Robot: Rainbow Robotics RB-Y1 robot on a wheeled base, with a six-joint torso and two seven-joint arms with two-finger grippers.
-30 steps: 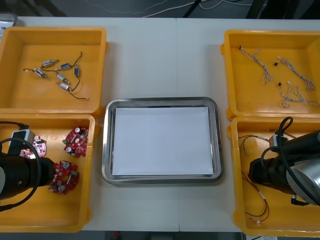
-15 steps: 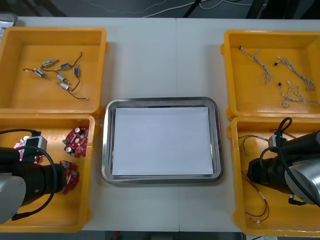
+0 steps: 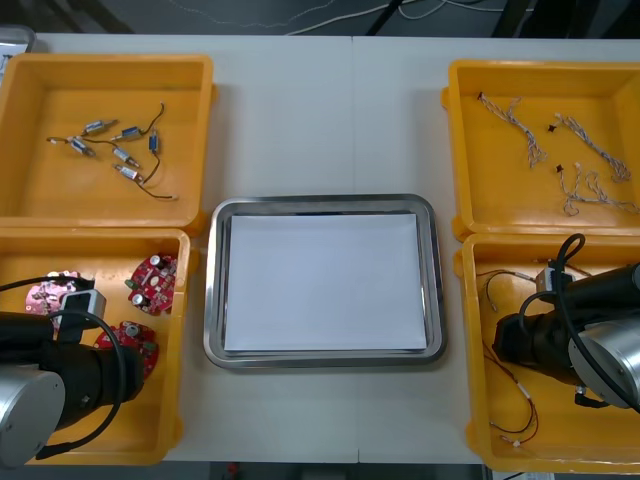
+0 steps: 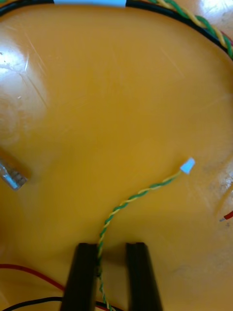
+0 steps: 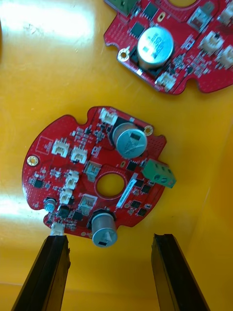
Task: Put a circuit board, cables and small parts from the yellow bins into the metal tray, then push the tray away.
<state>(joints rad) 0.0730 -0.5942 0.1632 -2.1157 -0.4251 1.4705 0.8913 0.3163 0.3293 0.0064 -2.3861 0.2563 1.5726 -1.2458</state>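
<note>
Circuit board (image 5: 97, 175) lies flat in the nearer yellow bin (image 3: 150, 425) left of the metal tray (image 3: 325, 203), just ahead of the left gripper (image 5: 111, 239), which is spread wide and holds nothing. Right gripper (image 4: 110, 249), in the nearer bin right of the tray, is narrowly parted astride a green-yellow twisted cable (image 4: 141, 193).

Glossy smooth plastic yellow bins (image 3: 60, 90), shiny metal tray (image 3: 212, 300) rim, matt white inside
</note>
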